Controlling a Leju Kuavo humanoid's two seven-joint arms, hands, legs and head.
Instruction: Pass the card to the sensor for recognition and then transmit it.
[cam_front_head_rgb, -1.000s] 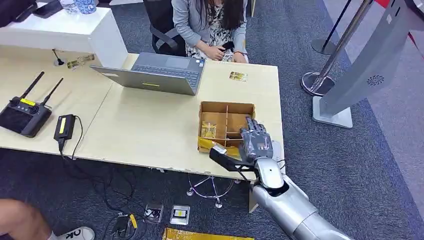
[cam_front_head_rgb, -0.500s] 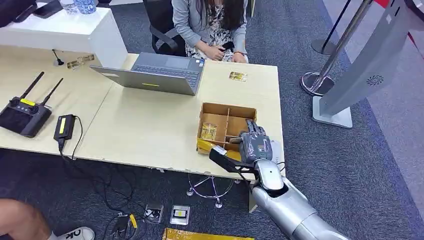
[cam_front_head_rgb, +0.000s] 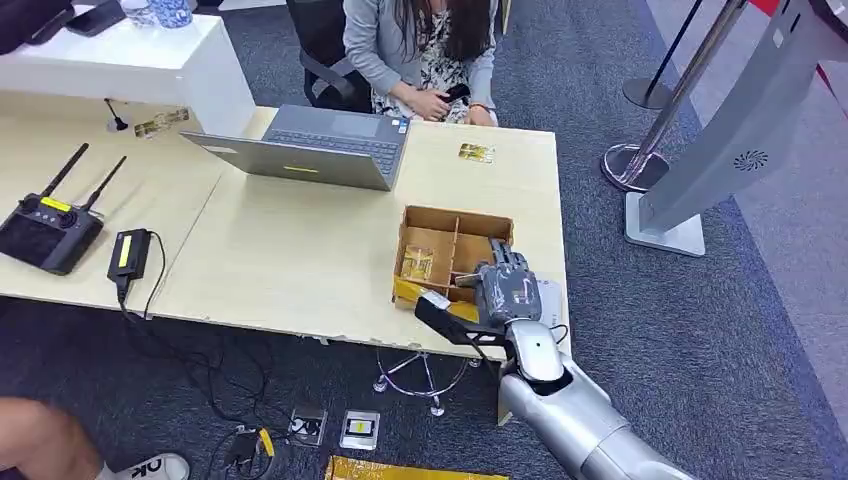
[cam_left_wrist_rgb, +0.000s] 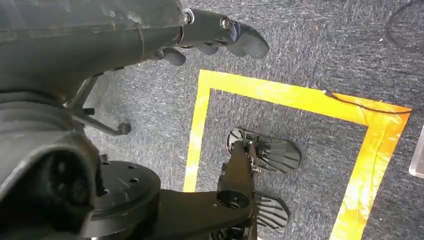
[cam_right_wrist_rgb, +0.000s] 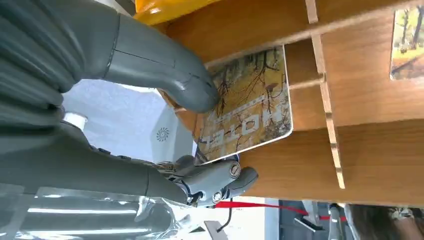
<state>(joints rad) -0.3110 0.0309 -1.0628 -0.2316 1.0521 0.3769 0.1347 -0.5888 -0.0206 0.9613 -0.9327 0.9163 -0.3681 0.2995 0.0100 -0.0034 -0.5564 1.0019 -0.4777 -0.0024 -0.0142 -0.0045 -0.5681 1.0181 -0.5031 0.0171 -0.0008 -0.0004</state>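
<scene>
Over the box (cam_right_wrist_rgb: 370, 90), right hand (cam_right_wrist_rgb: 165, 130) pinches card (cam_right_wrist_rgb: 250, 107), tilted.

The card (cam_right_wrist_rgb: 247, 107) reads "HOTEL" (its smaller print is illegible).

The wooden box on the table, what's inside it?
The wooden box has dividers. One yellow card lies in a left compartment; the right hand pinches another card in it. The hand partly covers the right compartments.
</scene>
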